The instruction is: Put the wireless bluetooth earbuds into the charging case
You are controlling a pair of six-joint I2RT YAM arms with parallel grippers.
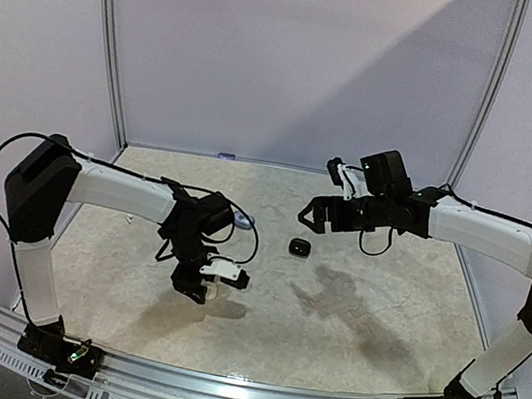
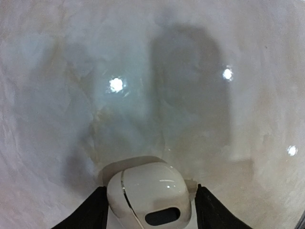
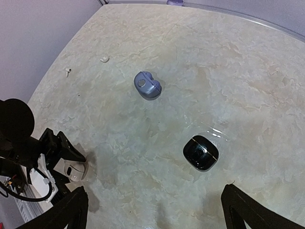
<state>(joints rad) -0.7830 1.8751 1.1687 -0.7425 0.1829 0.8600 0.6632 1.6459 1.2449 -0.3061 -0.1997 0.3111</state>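
A closed white charging case (image 2: 147, 191) with a dark oval mark rests on the table between the fingers of my left gripper (image 2: 150, 188). The left finger touches it and a narrow gap shows at the right finger, so the jaws stand open around it. In the right wrist view the same white case (image 3: 75, 170) lies by the left arm. My right gripper (image 3: 156, 188) hangs wide open and holds nothing, above and beside a closed black case (image 3: 201, 152). Two tiny white earbuds (image 3: 104, 59) (image 3: 68, 71) lie loose near the far left wall.
A closed blue-grey case (image 3: 147, 86) lies mid-table, seen from above as the blue-grey case (image 1: 245, 223) beside the left arm. The black case (image 1: 300, 247) sits between the two arms. A small purple thing (image 3: 174, 2) lies at the back wall. Walls enclose the table on three sides.
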